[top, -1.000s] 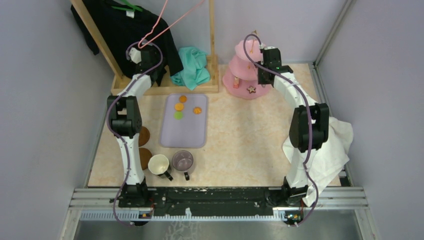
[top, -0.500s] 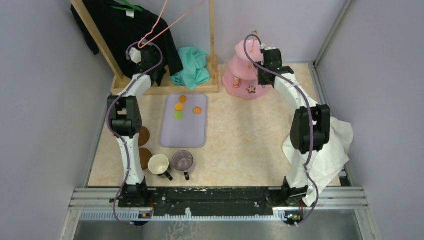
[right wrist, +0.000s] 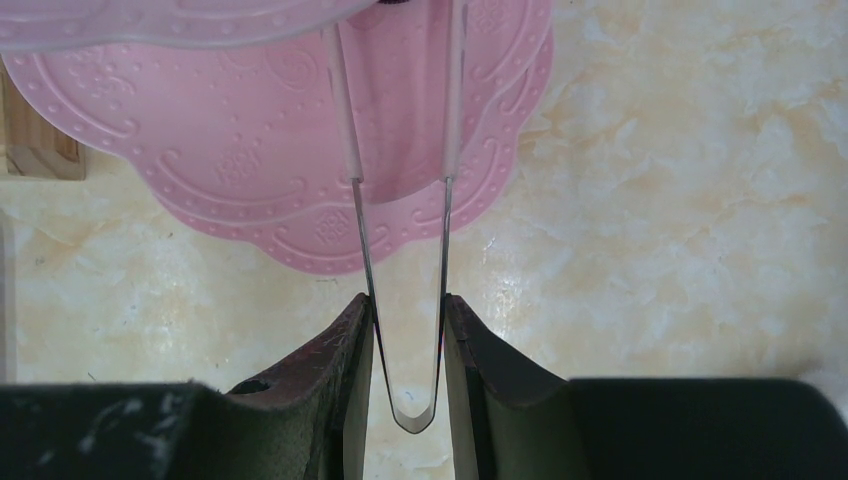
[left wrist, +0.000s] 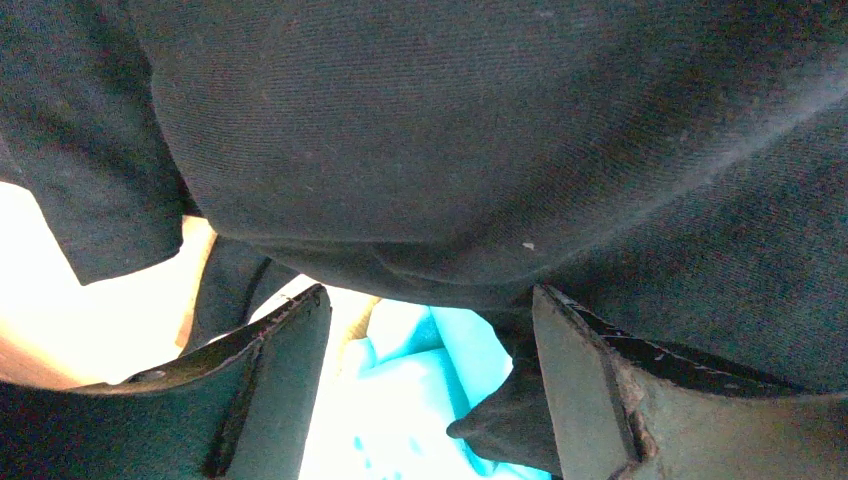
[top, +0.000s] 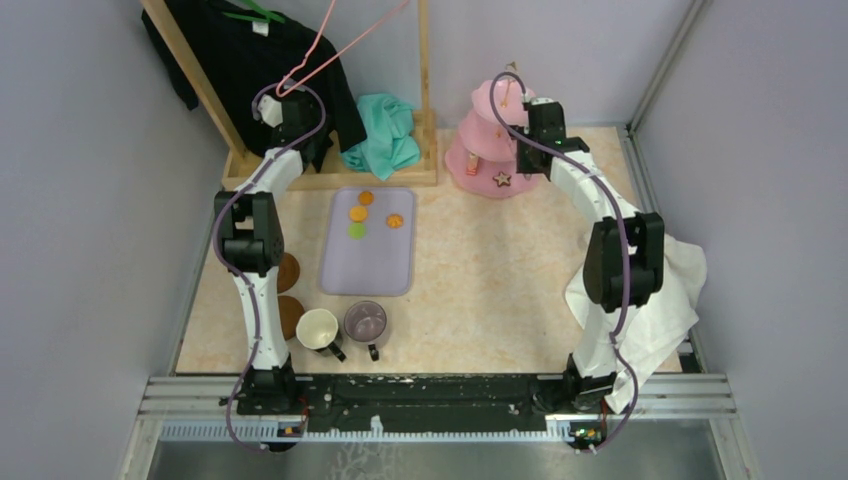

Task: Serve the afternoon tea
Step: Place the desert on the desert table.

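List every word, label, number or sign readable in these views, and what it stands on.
No text is readable in any view.
Pink three-tier plastic stand: embossed scrollwork only, no letters.
Black hanging cloth garment, lilac rectangular tray: no print visible.
Clear U-shaped plastic tongs: unmarked.

Black garment [top: 240, 60] on wooden rack [top: 385, 178], teal cloth [top: 385, 132], white towel [top: 678, 295]

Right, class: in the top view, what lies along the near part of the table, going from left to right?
coaster → cream mug → purple mug → white towel
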`<state>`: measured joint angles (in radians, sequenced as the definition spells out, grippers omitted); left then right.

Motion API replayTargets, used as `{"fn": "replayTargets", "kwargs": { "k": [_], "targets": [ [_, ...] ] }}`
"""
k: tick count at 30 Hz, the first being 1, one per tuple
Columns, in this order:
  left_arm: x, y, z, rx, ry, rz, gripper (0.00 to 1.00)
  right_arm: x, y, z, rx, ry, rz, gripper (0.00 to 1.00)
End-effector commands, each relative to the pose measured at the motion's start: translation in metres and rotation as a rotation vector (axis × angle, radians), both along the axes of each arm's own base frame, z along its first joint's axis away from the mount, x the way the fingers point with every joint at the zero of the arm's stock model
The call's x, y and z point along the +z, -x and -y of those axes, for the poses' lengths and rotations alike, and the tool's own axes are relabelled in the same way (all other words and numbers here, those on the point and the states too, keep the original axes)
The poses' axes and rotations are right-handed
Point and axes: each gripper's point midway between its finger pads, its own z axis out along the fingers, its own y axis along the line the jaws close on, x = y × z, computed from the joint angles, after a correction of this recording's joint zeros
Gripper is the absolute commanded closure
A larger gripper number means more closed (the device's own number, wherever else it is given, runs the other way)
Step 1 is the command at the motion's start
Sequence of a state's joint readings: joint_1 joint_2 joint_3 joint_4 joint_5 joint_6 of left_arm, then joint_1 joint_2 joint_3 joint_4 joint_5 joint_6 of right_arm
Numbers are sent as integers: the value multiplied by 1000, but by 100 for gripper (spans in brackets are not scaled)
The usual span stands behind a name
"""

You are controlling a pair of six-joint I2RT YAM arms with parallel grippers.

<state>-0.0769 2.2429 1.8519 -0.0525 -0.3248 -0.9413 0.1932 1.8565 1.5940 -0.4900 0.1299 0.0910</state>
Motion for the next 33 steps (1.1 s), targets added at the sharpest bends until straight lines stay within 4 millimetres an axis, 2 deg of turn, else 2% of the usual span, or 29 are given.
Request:
{"fn": "replayTargets", "kwargs": {
  "k": [1,15,24,33],
  "targets": [
    [15,0,6,-17,-9,27,21,36,-20,0,-26,-29,123,71],
    [9,2,6,-20,-3,18,21,30,-61,0,-50,-14,138,72],
    [8,1,4,-19,-11,18,20,37,-47,2,-57,-21,152,72],
    [3,0,5,-24,-8,12,20,54,-28,7,-65,-26,179,72]
  ]
}}
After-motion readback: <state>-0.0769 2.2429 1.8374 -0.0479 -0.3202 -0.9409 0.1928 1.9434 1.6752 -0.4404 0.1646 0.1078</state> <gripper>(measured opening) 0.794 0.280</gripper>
